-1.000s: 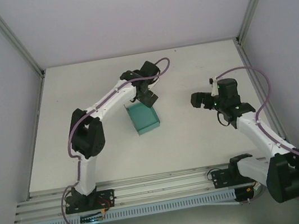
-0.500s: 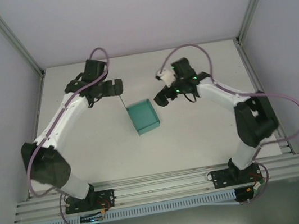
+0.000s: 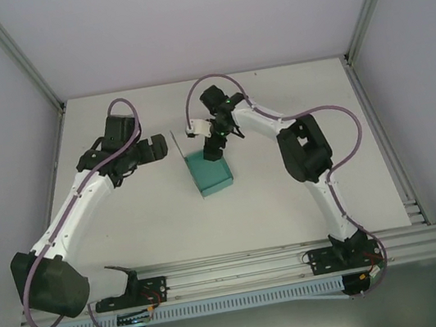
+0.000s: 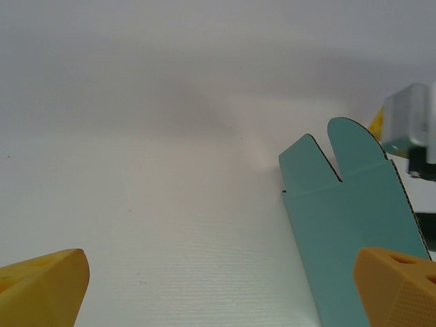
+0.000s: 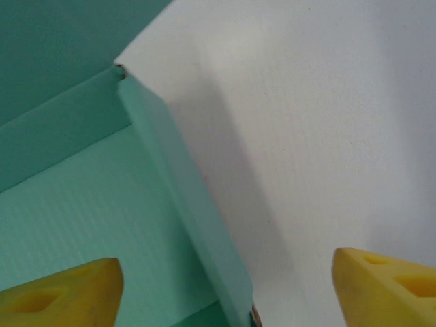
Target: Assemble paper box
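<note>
The paper box (image 3: 212,177) lies mid-table, long axis roughly 12-to-6. The right gripper (image 3: 212,146), nearer, sits at its 12 o'clock end, fingers apart astride one wall. The left gripper (image 3: 155,150), wide and empty, stands at 10 o'clock.

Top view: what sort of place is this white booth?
Probably a lab test cell for robots: a white table with plain walls, an aluminium rail holding left arm and right arm, and a teal paper box.
</note>
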`<state>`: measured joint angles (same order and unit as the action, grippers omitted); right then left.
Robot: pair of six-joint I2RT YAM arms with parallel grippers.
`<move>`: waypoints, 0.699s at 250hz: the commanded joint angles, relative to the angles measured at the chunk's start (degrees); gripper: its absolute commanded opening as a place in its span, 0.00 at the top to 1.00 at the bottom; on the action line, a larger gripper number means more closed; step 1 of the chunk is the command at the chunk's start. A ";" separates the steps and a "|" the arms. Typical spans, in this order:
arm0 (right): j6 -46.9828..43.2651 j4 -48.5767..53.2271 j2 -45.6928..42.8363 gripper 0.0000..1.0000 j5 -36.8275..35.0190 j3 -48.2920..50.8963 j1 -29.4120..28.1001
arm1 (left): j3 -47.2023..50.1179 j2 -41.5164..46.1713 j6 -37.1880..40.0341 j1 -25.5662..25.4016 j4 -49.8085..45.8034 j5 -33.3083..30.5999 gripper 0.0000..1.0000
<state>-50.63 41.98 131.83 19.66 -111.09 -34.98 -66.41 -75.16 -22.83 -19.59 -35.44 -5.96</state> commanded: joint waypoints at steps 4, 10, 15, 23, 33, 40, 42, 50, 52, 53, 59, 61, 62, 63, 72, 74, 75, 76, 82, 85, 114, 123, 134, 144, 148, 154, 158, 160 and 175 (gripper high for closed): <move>-0.05 3.93 3.16 0.30 0.67 -3.95 -0.78 | 1.07 2.13 -1.42 0.43 1.05 -1.68 0.01; 0.29 3.65 3.41 0.34 0.51 -3.96 -0.85 | 1.24 2.46 -1.41 0.43 1.05 -1.72 0.01; 0.67 3.20 3.53 0.39 0.34 -3.84 -0.88 | 1.43 2.74 -1.43 0.43 1.15 -1.71 0.01; 2.09 1.67 3.59 0.53 -0.39 -3.30 -0.98 | 1.76 3.15 -1.26 0.43 1.30 -1.78 0.01; 4.06 -0.41 3.26 0.70 -1.38 -2.23 -0.97 | 2.24 3.75 -1.10 0.43 1.52 -1.77 0.01; 5.09 -1.64 2.75 0.75 -2.15 -1.09 -1.01 | 2.48 4.09 -1.21 0.43 1.76 -1.78 0.01; 5.47 -2.05 2.63 0.76 -2.38 -0.72 -0.98 | 2.60 4.22 -1.26 0.43 1.75 -1.78 0.01; 7.50 -4.30 1.72 0.80 -3.68 1.13 -0.96 | 2.87 4.66 -1.28 0.44 1.83 -1.69 0.02; 7.99 -4.83 1.40 0.81 -3.91 1.66 -0.96 | 2.93 4.78 -1.35 0.44 1.88 -1.56 0.01; 8.17 -5.08 1.27 0.82 -4.09 1.88 -0.96 | 2.99 4.81 -1.30 0.44 1.87 -1.54 0.01; 9.41 -6.56 0.29 0.83 -4.83 3.51 -0.97 | 3.16 5.07 -1.34 0.42 1.88 -1.43 0.01; 9.85 -7.08 -0.03 0.83 -5.12 4.17 -0.97 | 3.18 5.19 -1.27 0.43 1.89 -1.47 0.02; 10.03 -7.39 -0.23 0.83 -5.27 4.50 -1.01 | 3.20 5.23 -1.26 0.43 1.88 -1.45 0.02; 10.25 -7.68 -0.38 0.83 -5.43 4.84 -0.99 | 3.21 5.26 -1.30 0.43 1.92 -1.48 0.01; 12.67 -11.07 -2.32 0.86 -7.23 8.08 -0.99 | 3.52 5.77 -1.39 0.43 2.06 -1.51 0.01; 13.37 -11.88 -2.77 0.87 -7.57 8.89 -0.97 | 3.54 5.82 -1.42 0.43 2.05 -1.51 0.01; 13.67 -12.30 -3.05 0.88 -7.81 9.28 -0.97 | 3.60 5.86 -1.47 0.43 2.04 -1.56 0.02; 14.09 -12.72 -3.28 0.88 -8.02 9.65 -0.97 | 3.58 5.92 -1.40 0.43 2.04 -1.58 0.02; 16.10 -15.22 -4.71 0.90 -9.26 12.09 -0.96 | 3.72 6.14 -1.46 0.43 2.21 -1.75 0.02; 17.14 -16.41 -5.38 0.90 -9.92 13.27 -0.98 | 3.80 6.22 -1.45 0.43 2.28 -1.79 0.01; 29.64 -22.18 -11.51 0.92 -18.52 21.43 -1.06 | 4.01 7.11 -1.64 0.43 2.36 -2.36 0.01; 35.12 -22.42 -13.05 0.93 -22.78 23.43 -1.07 | 4.12 7.37 -1.78 0.43 2.56 -2.41 0.02; 43.48 -19.95 -14.39 0.94 -28.32 24.67 -1.10 | 4.33 7.40 -1.64 0.43 3.01 -2.07 0.01; 51.91 -16.26 -15.22 0.94 -33.61 25.48 -1.18 | 4.40 7.45 -1.93 0.43 3.34 -1.58 0.01; 55.59 -14.55 -15.55 0.94 -35.72 25.85 -1.21 | 4.53 7.40 -1.82 0.43 3.61 -1.30 0.02; 59.75 -12.50 -16.04 0.95 -36.84 26.68 -1.17 | 4.58 7.33 -1.82 0.44 3.91 -0.90 0.01; 61.43 -11.94 -16.47 0.96 -36.88 27.60 -1.30 | 4.69 7.34 -1.82 0.48 4.16 -0.65 0.02; 62.28 -11.86 -16.68 0.97 -36.80 28.12 -1.38 | 4.64 7.29 -1.81 0.45 4.31 -0.46 0.01; 70.25 -12.08 -18.63 0.97 -39.03 32.77 -2.08 | 4.94 6.73 -1.66 0.48 5.40 0.68 0.01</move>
<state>-5.72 25.65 117.69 -7.07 -84.42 -36.01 -62.54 -68.60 -23.70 -19.49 -32.95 -6.83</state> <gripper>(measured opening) 0.085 0.986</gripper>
